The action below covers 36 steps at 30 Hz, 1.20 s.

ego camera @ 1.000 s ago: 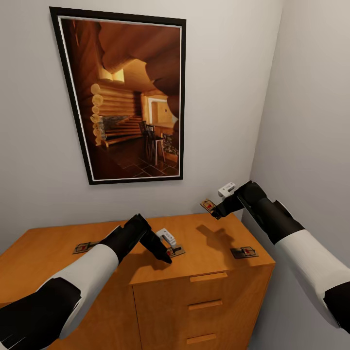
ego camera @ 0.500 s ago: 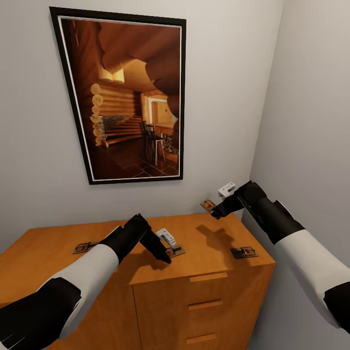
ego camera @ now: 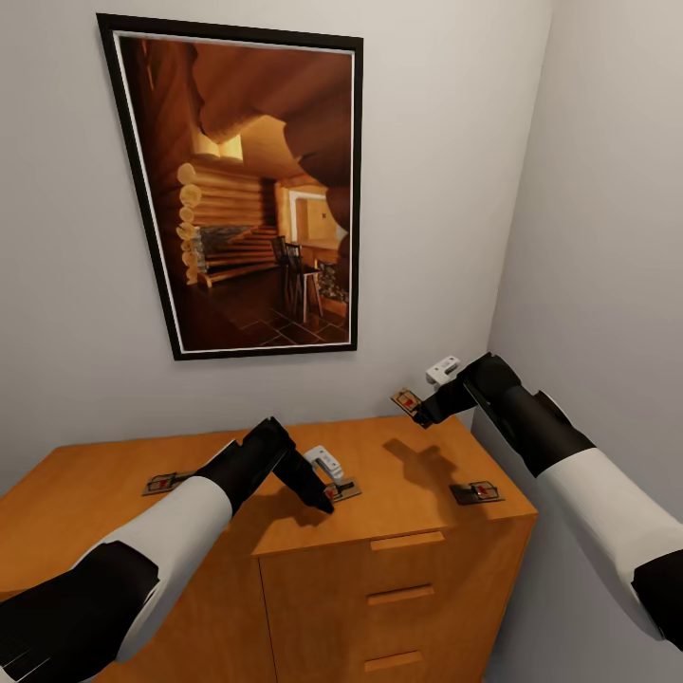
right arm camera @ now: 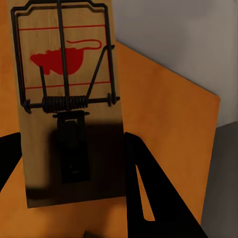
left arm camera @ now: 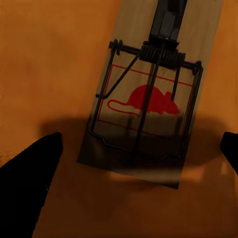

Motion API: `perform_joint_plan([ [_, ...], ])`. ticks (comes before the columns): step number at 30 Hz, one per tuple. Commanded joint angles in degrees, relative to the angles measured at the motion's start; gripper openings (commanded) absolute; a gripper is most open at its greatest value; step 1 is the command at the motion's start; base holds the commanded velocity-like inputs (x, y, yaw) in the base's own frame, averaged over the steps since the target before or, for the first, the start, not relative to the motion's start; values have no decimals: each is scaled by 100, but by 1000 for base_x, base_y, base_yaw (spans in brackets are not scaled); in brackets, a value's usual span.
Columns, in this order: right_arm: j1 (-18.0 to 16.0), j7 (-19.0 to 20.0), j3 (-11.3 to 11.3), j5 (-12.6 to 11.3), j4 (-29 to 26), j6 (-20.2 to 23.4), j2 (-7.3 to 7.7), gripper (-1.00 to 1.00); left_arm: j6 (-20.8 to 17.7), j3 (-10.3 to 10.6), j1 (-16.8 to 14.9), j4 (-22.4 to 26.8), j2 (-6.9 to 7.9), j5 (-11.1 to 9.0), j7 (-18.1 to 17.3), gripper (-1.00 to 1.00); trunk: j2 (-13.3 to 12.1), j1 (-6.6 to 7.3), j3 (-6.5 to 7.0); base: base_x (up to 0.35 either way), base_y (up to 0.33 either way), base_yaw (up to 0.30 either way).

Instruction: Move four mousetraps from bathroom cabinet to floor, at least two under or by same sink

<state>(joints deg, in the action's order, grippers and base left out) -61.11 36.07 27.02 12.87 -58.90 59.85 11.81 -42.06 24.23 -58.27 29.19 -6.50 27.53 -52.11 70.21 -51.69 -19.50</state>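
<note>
The orange-brown cabinet (ego camera: 417, 465) stands in a corner. Three mousetraps lie flat on its top: one at the left (ego camera: 166, 483), one in the middle (ego camera: 343, 490) and one near the right edge (ego camera: 477, 492). My left gripper (ego camera: 321, 500) is lowered over the middle mousetrap (left arm camera: 146, 106), open, with a dark fingertip (left arm camera: 34, 163) on either side of the board. My right gripper (ego camera: 424, 413) is shut on a fourth mousetrap (ego camera: 407, 400) and holds it in the air above the cabinet's back right corner. In the right wrist view this mousetrap (right arm camera: 64, 74) sits clamped between the fingers (right arm camera: 144, 183).
A large framed picture (ego camera: 251, 190) of a log interior hangs on the grey wall behind the cabinet. A side wall (ego camera: 607, 237) closes in close on the right. Drawer fronts with wooden bar handles (ego camera: 406, 541) face me below the top.
</note>
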Motion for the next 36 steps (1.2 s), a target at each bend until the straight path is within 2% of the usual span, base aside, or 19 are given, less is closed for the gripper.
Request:
perform_joint_plan([
  [1, -6, 31, 14, 49, -7, 15, 5, -100, 31, 11, 0, -309, 0, 147, -37, -100, 3, -1, -9, 0, 0, 0],
  [26, -6, 28, 22, 49, -7, 15, -3, -100, 13, 20, 0, -200, -20, 156, -57, -100, 3, -1, -9, 0, 0, 0],
  [28, -6, 27, 22, 49, -7, 15, -3, -100, -131, 20, 0, 117, -24, 159, -61, -100, 3, -1, -9, 0, 0, 0],
  [31, -6, 26, 22, 49, -7, 15, -4, -100, -553, 15, 0, 627, -11, 183, -52, -100, 3, -1, -9, 0, 0, 0],
  [32, -6, 25, 22, 49, -7, 15, -4, -100, -808, 14, 0, 880, -1, 205, -45, -100, 3, -1, -9, 0, 0, 0],
  [36, -6, 25, 22, 49, -7, 15, -4, -100, -1269, 12, 0, 1404, 17, 288, -38, -100, 3, -1, -9, 0, 0, 0],
])
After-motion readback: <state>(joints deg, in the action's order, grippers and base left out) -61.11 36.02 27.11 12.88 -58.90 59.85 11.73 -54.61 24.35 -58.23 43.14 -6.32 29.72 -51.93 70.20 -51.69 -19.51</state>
